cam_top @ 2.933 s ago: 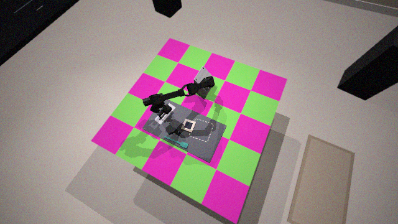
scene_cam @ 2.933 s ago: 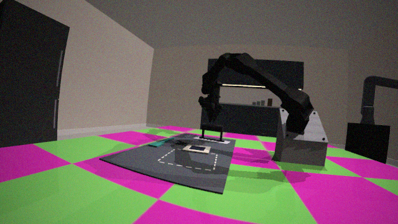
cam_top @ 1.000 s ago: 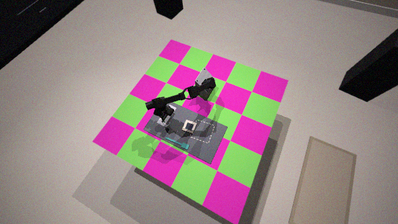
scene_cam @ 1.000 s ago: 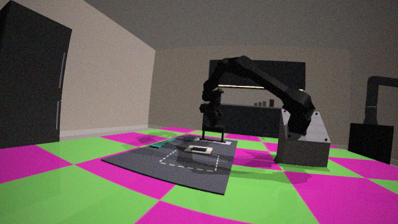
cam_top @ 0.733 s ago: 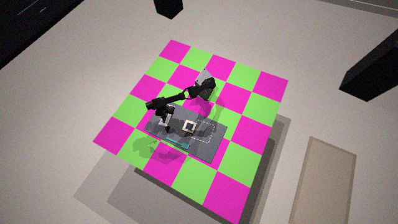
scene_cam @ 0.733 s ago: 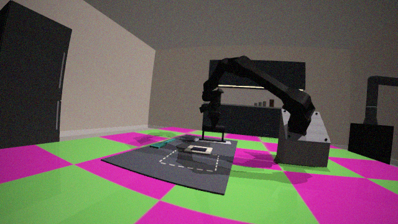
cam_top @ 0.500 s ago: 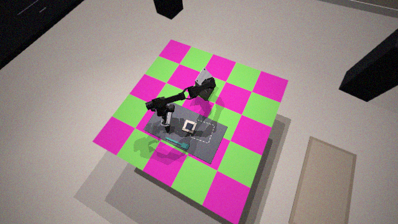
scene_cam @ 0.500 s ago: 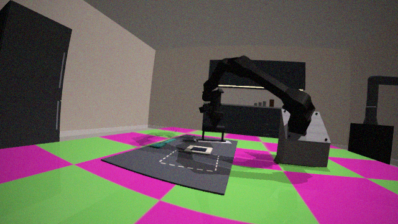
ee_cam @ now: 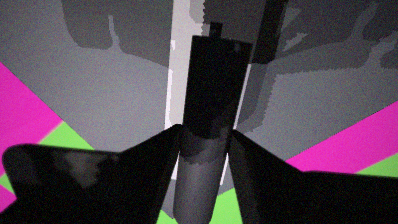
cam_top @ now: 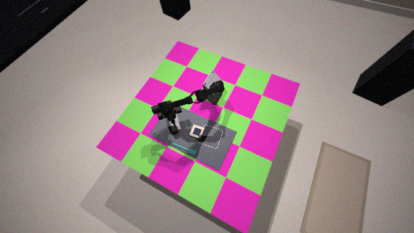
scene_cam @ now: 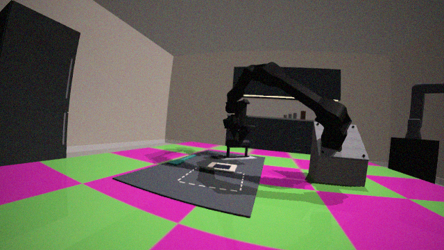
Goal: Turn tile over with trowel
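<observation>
The cream tile (cam_top: 197, 131) (scene_cam: 223, 167) lies flat with its dark square mark facing up. It lies at the edge of the dashed outline (cam_top: 217, 148) (scene_cam: 241, 190), mostly outside it. My gripper (cam_top: 173, 125) (scene_cam: 237, 153) (ee_cam: 204, 133) points down over the mat's far end, beyond the tile from the outline. It is shut on the trowel's dark round handle (ee_cam: 215, 85). A thin neck shows at the handle's far end; the blade cannot be made out. Whether the trowel is clear of the surface below cannot be told.
The grey mat (cam_top: 213, 160) (scene_cam: 156, 180) lies on the magenta and green checkered table (cam_top: 240, 207) (scene_cam: 114, 205). A pale flat strip (ee_cam: 181, 65) lies beneath the handle. A teal bar (cam_top: 184, 149) (scene_cam: 182, 160) lies along one long edge of the mat, beside the tile.
</observation>
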Controlling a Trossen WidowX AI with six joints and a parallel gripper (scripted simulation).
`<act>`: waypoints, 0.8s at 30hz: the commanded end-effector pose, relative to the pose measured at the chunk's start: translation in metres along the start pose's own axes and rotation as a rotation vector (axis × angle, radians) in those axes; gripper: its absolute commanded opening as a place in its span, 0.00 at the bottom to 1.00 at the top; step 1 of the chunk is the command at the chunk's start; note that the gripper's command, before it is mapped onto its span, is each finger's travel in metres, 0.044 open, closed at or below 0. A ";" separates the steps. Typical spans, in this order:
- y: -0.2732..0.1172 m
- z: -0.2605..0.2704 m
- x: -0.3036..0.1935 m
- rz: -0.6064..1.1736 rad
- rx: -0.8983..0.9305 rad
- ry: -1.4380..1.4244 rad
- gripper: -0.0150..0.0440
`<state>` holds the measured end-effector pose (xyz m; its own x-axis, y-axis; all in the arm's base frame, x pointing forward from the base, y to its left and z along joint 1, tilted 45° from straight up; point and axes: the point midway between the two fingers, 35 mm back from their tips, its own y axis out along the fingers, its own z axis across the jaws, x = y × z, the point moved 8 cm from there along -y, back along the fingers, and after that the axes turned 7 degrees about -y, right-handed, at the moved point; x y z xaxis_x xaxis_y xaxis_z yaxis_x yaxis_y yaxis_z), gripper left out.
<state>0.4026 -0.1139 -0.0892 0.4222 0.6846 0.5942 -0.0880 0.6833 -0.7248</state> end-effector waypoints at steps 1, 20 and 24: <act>0.003 0.000 0.001 0.001 0.005 -0.137 0.47; 0.003 0.000 0.001 0.001 0.006 -0.176 0.71; 0.003 0.000 0.001 0.001 0.006 -0.176 0.71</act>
<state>0.4031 -0.1114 -0.0894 0.2609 0.7191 0.6441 -0.0927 0.6828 -0.7247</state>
